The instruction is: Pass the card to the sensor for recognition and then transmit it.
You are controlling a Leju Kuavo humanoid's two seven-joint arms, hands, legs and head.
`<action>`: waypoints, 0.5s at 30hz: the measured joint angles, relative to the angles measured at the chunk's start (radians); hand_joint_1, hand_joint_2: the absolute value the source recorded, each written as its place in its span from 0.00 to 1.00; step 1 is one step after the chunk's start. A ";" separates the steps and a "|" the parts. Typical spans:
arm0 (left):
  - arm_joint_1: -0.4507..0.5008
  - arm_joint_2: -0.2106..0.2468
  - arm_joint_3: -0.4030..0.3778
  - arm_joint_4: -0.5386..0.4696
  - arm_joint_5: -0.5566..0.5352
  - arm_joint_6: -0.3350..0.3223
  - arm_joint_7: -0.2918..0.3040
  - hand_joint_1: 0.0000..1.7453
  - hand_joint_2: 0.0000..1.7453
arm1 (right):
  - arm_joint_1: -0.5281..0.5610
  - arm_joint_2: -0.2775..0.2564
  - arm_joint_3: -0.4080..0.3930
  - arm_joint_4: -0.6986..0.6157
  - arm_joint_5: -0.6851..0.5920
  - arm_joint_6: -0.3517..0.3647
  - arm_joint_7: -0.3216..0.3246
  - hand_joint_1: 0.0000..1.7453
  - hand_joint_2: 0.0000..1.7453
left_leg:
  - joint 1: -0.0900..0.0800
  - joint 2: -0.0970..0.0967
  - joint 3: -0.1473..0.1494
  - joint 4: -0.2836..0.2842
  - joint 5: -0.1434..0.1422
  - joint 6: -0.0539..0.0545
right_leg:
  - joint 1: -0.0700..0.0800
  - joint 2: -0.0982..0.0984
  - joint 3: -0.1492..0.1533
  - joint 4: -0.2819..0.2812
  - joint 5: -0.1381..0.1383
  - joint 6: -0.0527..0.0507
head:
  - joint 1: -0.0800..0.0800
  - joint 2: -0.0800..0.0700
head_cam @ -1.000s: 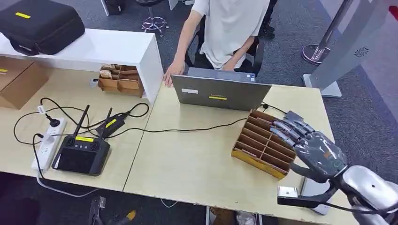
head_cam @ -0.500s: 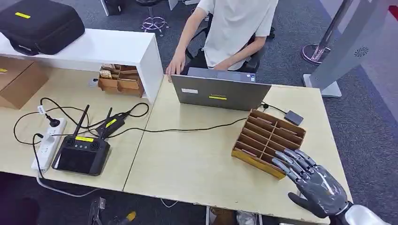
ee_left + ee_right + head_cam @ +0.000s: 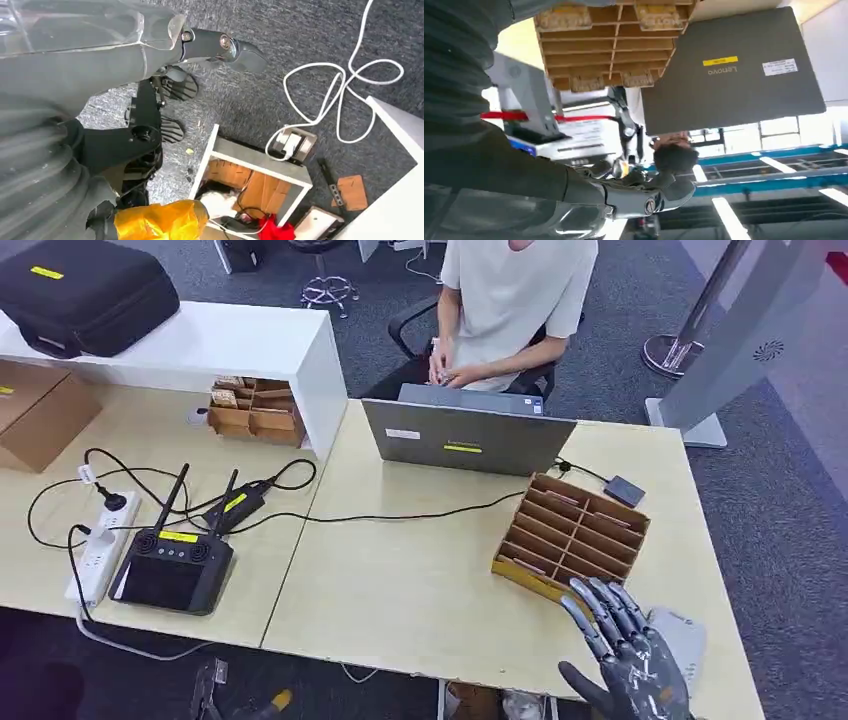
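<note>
A wooden slotted card holder (image 3: 570,538) lies on the right of the table, with a few cards (image 3: 529,564) lying in its slots. The right wrist view looks at the same holder (image 3: 614,45) close up, cards (image 3: 586,83) in its compartments. My right hand (image 3: 625,665) hovers at the table's near edge just in front of the holder, fingers spread and nothing in it. A small dark box (image 3: 625,490) on a cable sits behind the holder. A grey flat device (image 3: 682,635) lies beside my right hand. My left hand (image 3: 150,55) hangs over the floor, thumb out, holding nothing.
An open laptop (image 3: 465,437) stands behind the holder, and a person (image 3: 515,300) sits behind it with both hands in the lap. Left of centre lie a black controller (image 3: 172,570), cables and a power strip (image 3: 100,550). A white shelf (image 3: 230,340) stands at the back left.
My right hand has drawn back from above the holder to the table's near edge. The person has pulled a hand off the table to the lap.
</note>
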 joint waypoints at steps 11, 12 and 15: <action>-0.003 -0.005 -0.062 0.000 0.027 0.018 0.014 0.00 1.00 | -0.017 0.232 -0.032 0.149 0.078 -0.040 -0.070 0.00 1.00 | 0.000 0.000 0.000 0.000 0.001 -0.001 | 0.000 0.000 0.000 0.000 0.000 0.000 | 0.000 0.000; -0.004 -0.005 -0.069 0.000 0.027 0.019 0.015 0.00 1.00 | -0.021 0.248 -0.043 0.161 0.087 -0.040 -0.073 0.00 1.00 | 0.000 0.000 0.000 0.000 0.001 -0.001 | 0.001 0.000 0.000 0.000 0.000 0.000 | 0.000 0.000; -0.005 -0.009 -0.084 0.000 0.032 0.021 0.018 0.00 1.00 | -0.032 0.287 -0.073 0.194 0.122 -0.040 -0.073 0.00 1.00 | 0.000 0.000 0.000 0.000 0.001 -0.001 | 0.000 0.001 0.000 0.000 0.000 0.000 | 0.000 0.000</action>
